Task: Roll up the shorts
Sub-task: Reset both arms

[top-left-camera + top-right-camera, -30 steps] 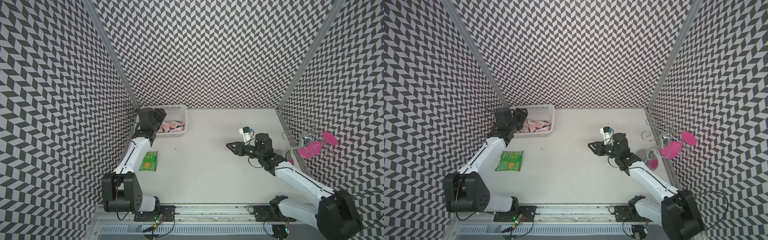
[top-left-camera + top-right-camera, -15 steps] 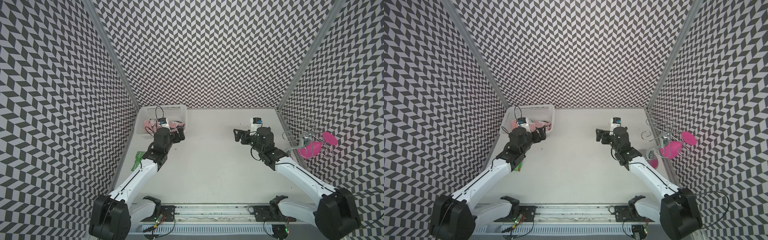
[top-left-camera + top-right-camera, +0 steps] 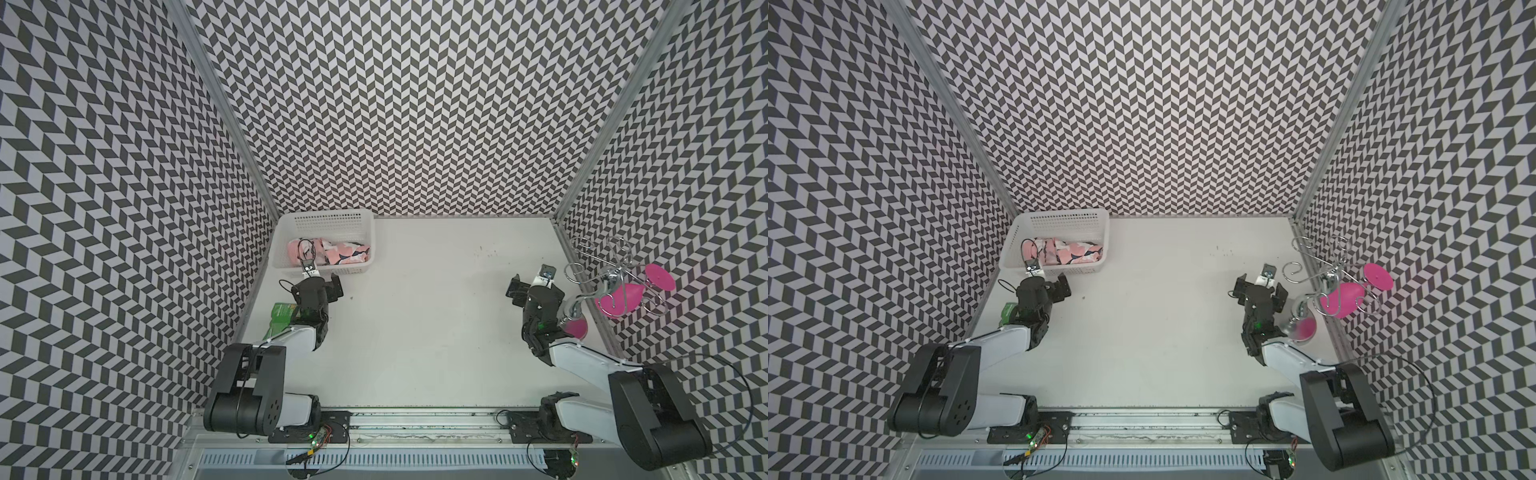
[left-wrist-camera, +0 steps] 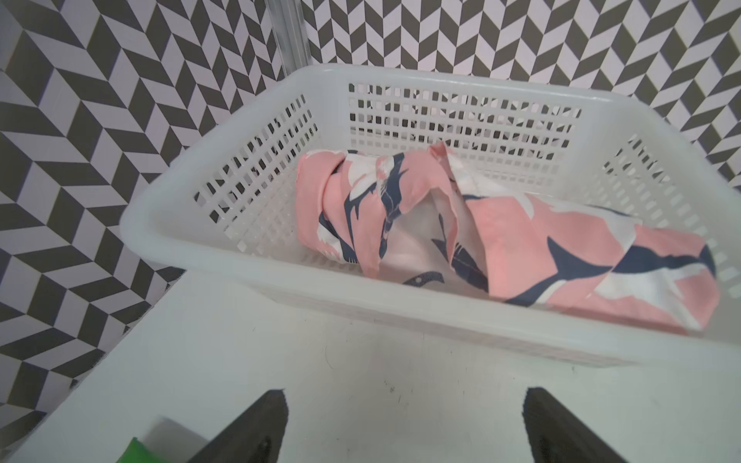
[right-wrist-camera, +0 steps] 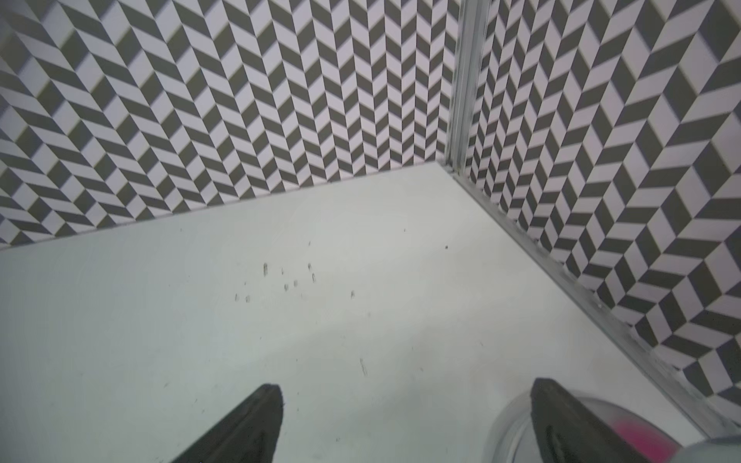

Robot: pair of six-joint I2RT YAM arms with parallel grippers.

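The pink shorts (image 3: 332, 251) (image 3: 1067, 251) with navy-and-white sharks lie as a loose, bundled roll inside the white perforated basket (image 3: 324, 220) (image 3: 1059, 222) at the back left. In the left wrist view the shorts (image 4: 501, 248) rest against the basket's near wall (image 4: 248, 256). My left gripper (image 3: 318, 284) (image 3: 1044, 284) (image 4: 405, 395) is open and empty, just in front of the basket, pointing at it. My right gripper (image 3: 536, 286) (image 3: 1260, 289) (image 5: 407, 391) is open and empty at the right side, over bare table.
A green packet (image 3: 282, 311) (image 3: 1008, 312) (image 4: 140, 451) lies by the left wall, partly under the left arm. A wire rack (image 3: 615, 274) with pink glasses (image 3: 619, 299) (image 3: 1341, 299) stands at the right wall, its round base (image 5: 521, 425) close beside the right gripper's finger.
The left gripper came down and back from high above the basket to low over the table in front of it, leaving the shorts inside. The right gripper moved right, toward the rack. Both jaws opened wider.
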